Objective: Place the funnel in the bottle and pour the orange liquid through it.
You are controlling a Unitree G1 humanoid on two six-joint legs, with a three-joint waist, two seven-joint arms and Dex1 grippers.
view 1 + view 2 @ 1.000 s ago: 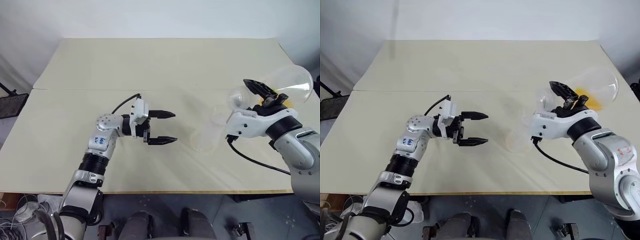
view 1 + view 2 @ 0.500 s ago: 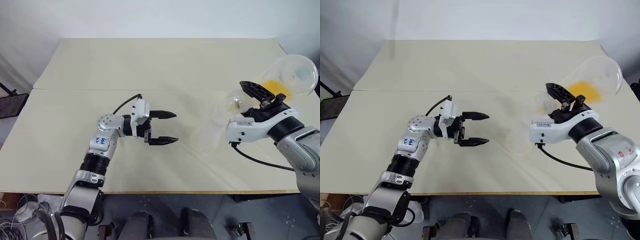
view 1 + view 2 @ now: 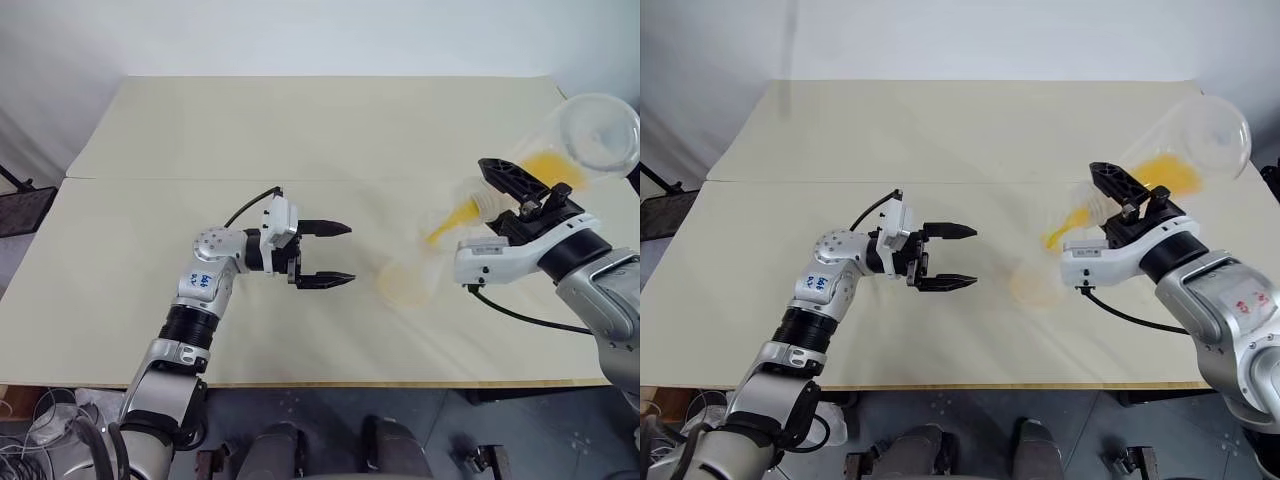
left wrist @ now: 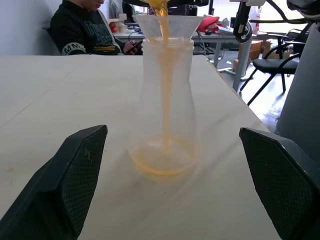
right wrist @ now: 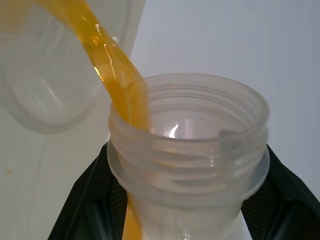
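Note:
The frosted bottle (image 4: 167,100) stands upright on the table, with the clear funnel (image 4: 167,25) seated in its mouth. My right gripper (image 3: 525,190) is shut on the threaded neck of a clear flask (image 3: 590,135) and holds it tipped above the bottle. The orange liquid (image 3: 447,222) runs from the flask's mouth (image 5: 187,125) in a thin stream into the funnel, and a shallow layer of it lies in the bottle's base (image 3: 405,290). My left gripper (image 3: 340,253) hovers open to the left of the bottle, pointing at it with nothing between its fingers.
The beige table (image 3: 300,130) has a seam across its far half and its front edge lies close to me. Beyond the table, in the left wrist view, a person (image 4: 85,30) in a dark top sits, and chairs and desks (image 4: 270,55) stand nearby.
My right wrist has rolled and tipped the flask further. The orange liquid has run from its body to its neck and now streams into the funnel, pooling in the bottle. The left arm stayed still.

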